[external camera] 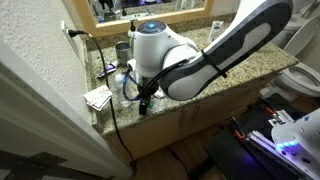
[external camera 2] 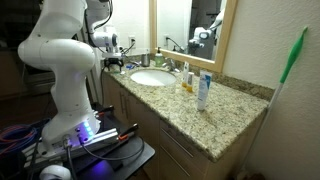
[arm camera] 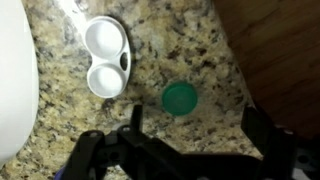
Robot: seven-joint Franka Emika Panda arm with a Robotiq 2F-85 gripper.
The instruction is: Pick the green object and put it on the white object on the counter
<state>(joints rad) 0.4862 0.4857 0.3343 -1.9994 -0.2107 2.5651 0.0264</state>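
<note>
The small teal-green round cap (arm camera: 180, 97) lies flat on the speckled granite counter (arm camera: 170, 35), just right of centre in the wrist view. It is near the two-welled flat white oval piece (arm camera: 107, 58) at upper left of it, but not touching.

The black gripper (arm camera: 192, 135) fills the bottom of the frame, jaws spread wide and empty, and the cap sits just above the gap.

The cap is thin and low, so a shallow close could slip over it or flick it away. The brown wooden surface (arm camera: 275, 50) at the right suggests the counter's edge is near, and the cap could be lost over it.

The big white sink basin (arm camera: 14, 80) borders the left edge. A folded white paper (external camera: 98, 97) lies nearby in an exterior view. Nothing blocks the short path.
</note>
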